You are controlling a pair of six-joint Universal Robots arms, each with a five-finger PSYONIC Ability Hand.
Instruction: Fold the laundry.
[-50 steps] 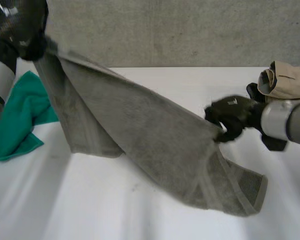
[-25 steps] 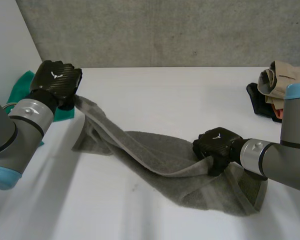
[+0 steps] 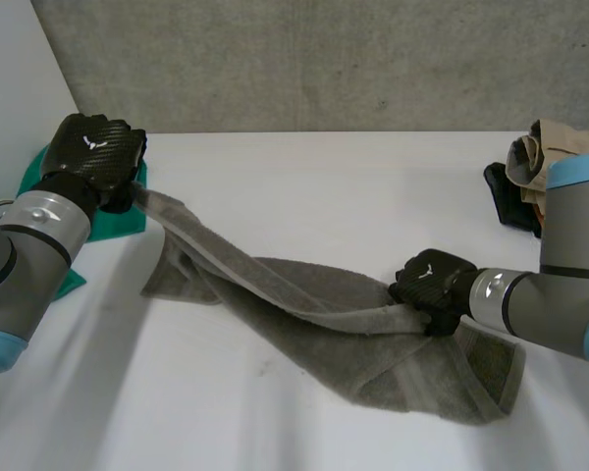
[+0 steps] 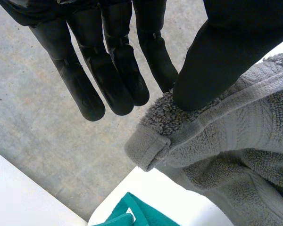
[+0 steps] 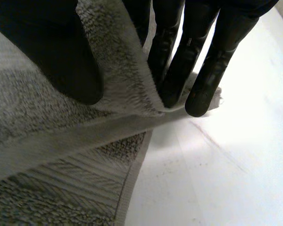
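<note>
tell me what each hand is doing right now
Left hand: closed, pinching a corner of the grey towel.
Right hand: closed, pinching the towel's edge.

holds a towel (image 3: 304,314) slantwise over the tabletop (image 3: 324,167), from far left to near right. pinches its far-left corner with the left robot hand (image 3: 93,157), lifted clear of the tabletop, thumb on top of the corner and fingers beside it. pinches an edge of the upper fold with the right robot hand (image 3: 434,289), right of the middle, low over the towel's near-right end, which lies flat on the tabletop. has the towel's left part sagging down onto the tabletop between the two hands. has a cloth (image 3: 106,224) just beside the left robot hand, at the tabletop's left side, partly under that arm. has a pile (image 3: 545,157) at the far right, behind the right arm, well apart from the towel. backs onto a wall (image 3: 324,59) behind the tabletop.
</note>
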